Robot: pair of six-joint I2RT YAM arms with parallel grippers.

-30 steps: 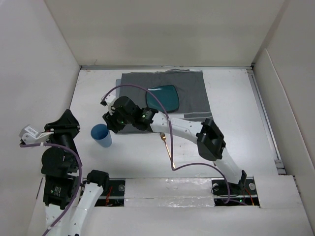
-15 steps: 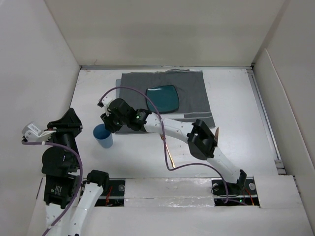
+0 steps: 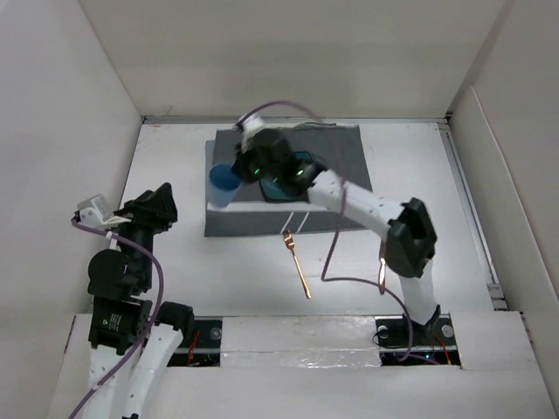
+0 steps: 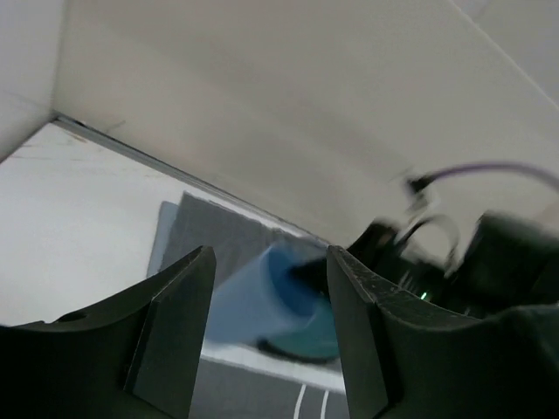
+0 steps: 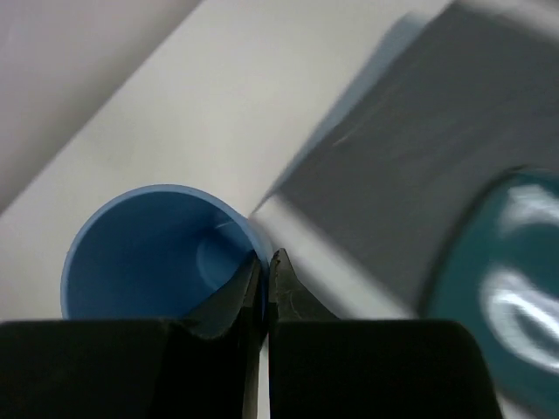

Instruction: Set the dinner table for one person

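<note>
Counter (image 3: 419, 175) is bounded by white walls, everything set on it | grey placemat (image 3: 349, 148) is laid far-centre, teal plate (image 5: 502, 262) on it | blue cup (image 3: 224, 177) is pinched at the rim by right hand (image 5: 265, 271), at mat's left edge | left hand (image 4: 271, 262) is spread apart, empty | step: cup placement; next: cup to be lowered upright beside plate, then released

White dinner table (image 3: 437, 192): grey placemat (image 3: 249, 218) at back, copper fork (image 3: 297, 264) nearer front.
</note>
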